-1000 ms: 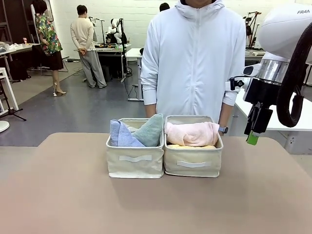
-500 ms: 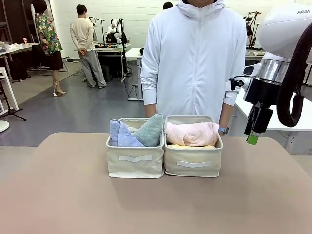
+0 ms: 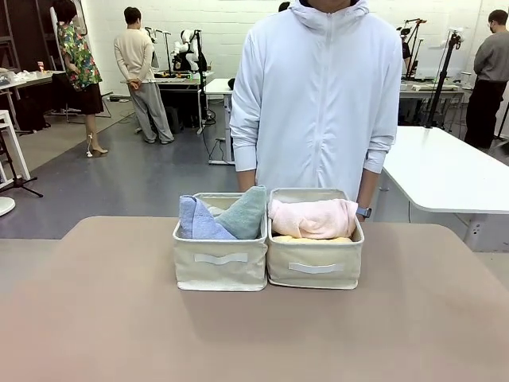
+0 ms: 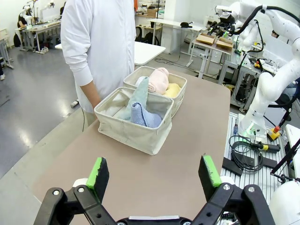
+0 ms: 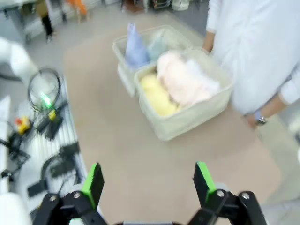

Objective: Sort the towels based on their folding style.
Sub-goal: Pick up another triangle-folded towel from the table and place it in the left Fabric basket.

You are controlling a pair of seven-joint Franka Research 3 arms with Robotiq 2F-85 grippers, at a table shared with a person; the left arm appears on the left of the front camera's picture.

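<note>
Towels of soft, light terry are seen already binned, blue and grey-green folded triangles (image 3: 223, 216) in the left beige fabric bin (image 3: 220, 263), pink and yellow rolls (image 3: 313, 219) just beside it; each is judged best pinched mid-body by the left gripper (image 4: 153, 178) or right gripper (image 5: 148, 183), both held wide apart and empty.

A robotics lab in a large open hall with white walls and a smooth grey floor (image 3: 151, 179). In the front view, a tan table (image 3: 254, 326) stands in the foreground, and a person in a white zip jacket (image 3: 318, 95) stands at its far side. Behind are more white work tables (image 3: 445, 171), one with a small white robot (image 3: 188, 49) on it, and camera stands on tripods. People stand about at the far benches. The left wrist view shows white robot arms (image 4: 276, 79) mounted beside the table, with black cables (image 4: 248, 150) coiled on metal rails, and benches loaded with boxes and equipment (image 4: 215, 40).
</note>
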